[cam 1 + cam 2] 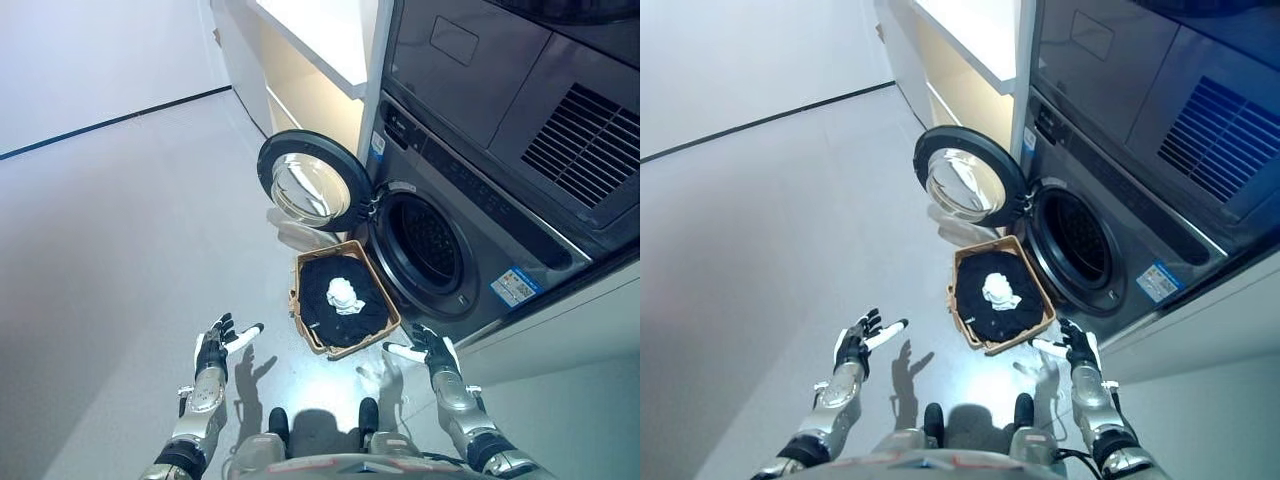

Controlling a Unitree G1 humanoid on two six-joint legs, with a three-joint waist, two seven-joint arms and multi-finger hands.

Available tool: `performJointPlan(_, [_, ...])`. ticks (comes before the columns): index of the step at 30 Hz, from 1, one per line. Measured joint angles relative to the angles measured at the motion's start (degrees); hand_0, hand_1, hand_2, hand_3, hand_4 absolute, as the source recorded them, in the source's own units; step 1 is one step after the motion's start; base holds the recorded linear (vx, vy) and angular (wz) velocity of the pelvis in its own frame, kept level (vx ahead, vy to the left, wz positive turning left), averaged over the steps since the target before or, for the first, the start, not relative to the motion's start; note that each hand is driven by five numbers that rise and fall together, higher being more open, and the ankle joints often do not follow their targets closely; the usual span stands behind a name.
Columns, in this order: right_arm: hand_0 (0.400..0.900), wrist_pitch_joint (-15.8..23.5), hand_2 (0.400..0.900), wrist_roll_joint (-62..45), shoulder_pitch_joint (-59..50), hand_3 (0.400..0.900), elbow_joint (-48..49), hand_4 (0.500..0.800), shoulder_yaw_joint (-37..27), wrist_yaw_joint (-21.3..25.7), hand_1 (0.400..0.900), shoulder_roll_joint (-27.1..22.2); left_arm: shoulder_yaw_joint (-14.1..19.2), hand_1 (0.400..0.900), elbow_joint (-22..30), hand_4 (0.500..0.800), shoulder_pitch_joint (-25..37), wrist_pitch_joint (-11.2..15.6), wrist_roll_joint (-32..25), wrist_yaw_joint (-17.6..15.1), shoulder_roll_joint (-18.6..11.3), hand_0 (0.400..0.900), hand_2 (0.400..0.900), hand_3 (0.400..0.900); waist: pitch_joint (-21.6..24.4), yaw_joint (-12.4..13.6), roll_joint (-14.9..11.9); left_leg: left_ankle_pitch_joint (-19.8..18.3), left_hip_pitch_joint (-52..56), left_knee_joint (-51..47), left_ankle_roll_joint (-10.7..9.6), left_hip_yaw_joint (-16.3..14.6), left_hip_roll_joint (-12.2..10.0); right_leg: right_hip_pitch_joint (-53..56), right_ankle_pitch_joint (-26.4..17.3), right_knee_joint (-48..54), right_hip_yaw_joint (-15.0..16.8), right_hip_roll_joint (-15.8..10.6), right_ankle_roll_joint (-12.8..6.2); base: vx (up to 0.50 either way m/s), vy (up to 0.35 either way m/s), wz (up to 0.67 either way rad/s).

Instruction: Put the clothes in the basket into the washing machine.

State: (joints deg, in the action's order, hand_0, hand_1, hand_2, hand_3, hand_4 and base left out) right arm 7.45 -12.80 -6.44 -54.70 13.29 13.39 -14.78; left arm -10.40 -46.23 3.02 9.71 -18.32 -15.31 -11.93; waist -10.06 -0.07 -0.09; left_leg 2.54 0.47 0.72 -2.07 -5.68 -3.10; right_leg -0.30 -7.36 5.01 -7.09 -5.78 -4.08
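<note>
Two spread, empty hands hover above the floor: left robot hand, right robot hand. Dark clothes fill the basket just before the open washing machine.

Washing machine front looks like smooth dark grey metal or plastic with a slight sheen; its open door has a glossy black ring around clear glass, and the drum inside shows perforated metal. Basket is tan, woven-looking, matt, filled with soft matt black cloth and a crumpled white cloth piece on top. Floor is smooth pale grey, lightly reflective; both hands are matt black and white with black fingertips on silver metallic arms.
</note>
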Motion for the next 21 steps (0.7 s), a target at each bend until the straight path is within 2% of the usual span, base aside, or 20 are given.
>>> performJointPlan(7, [0.900,-0.22,0.900,-0.06,0.20,0.900,-3.03,0.800,-0.01,-0.19,0.900,0.02,-0.04,0.900,-0.14,0.800,0.02,-0.06,-0.12,0.41,0.04,0.900,0.900,0.900,0.05,-0.17,0.02,0.10,-0.01,0.05,-0.03,0.65,-0.41,0.44,0.05,-0.01,-0.41,0.39,0.11,-0.04,-0.061,0.11])
performJointPlan(11, [0.900,-0.27,0.900,-0.08,0.57,0.900,-3.60,0.800,-0.05,-0.26,0.900,0.01,-0.05,0.900,-0.20,0.800,0.02,-0.68,-0.15,1.20,0.02,0.900,0.900,0.900,0.24,-0.12,-0.05,0.16,0.04,0.12,-0.16,1.51,-0.98,0.70,0.65,-0.29,-1.11,1.05,0.97,0.00,-0.135,0.00])
performJointPlan(13, [0.900,-0.23,0.900,-0.07,0.77,0.900,-3.77,0.800,-0.07,-0.82,0.900,-0.03,-0.03,0.900,-1.03,0.800,0.05,-0.79,-0.18,1.30,0.04,0.900,0.900,0.900,0.28,-0.07,0.03,-0.06,-0.07,1.10,-0.99,1.63,-1.89,0.75,0.99,-1.04,-1.05,1.89,1.46,-0.02,-0.174,0.02])
performJointPlan(17, [0.900,-0.19,0.900,-0.07,1.80,0.900,-3.99,0.800,-0.10,-1.43,0.900,-0.31,-0.02,0.900,-1.95,0.800,-0.07,-1.16,-0.25,1.79,-0.10,0.900,0.900,0.900,0.31,-0.11,0.09,-0.60,-0.23,2.32,-1.86,3.08,-3.77,-0.57,3.66,-5.83,-1.11,4.03,2.79,-0.03,-0.199,0.10])
performJointPlan(20, [0.900,-0.14,0.900,-0.08,3.46,0.900,-3.94,0.800,-0.11,-1.56,0.900,-0.44,-0.01,0.900,-3.01,0.800,-0.31,-1.29,-0.27,2.14,-0.16,0.900,0.900,0.900,0.46,-0.06,-0.13,-1.20,-1.07,3.65,-2.95,4.55,-5.69,-3.61,8.18,-13.85,-1.37,5.65,4.77,-0.02,-0.255,0.25])
performJointPlan(21, [0.900,-0.06,0.900,-0.08,3.98,0.900,-3.80,0.800,-0.10,-1.75,0.900,-0.36,-0.01,0.900,-3.02,0.800,-0.62,-1.33,-0.30,2.17,-0.39,0.900,0.900,0.900,0.50,0.01,-0.59,-1.37,-1.44,4.27,-3.24,5.12,-5.88,-5.19,10.62,-17.00,-1.06,5.42,5.74,-0.01,-0.225,0.29])
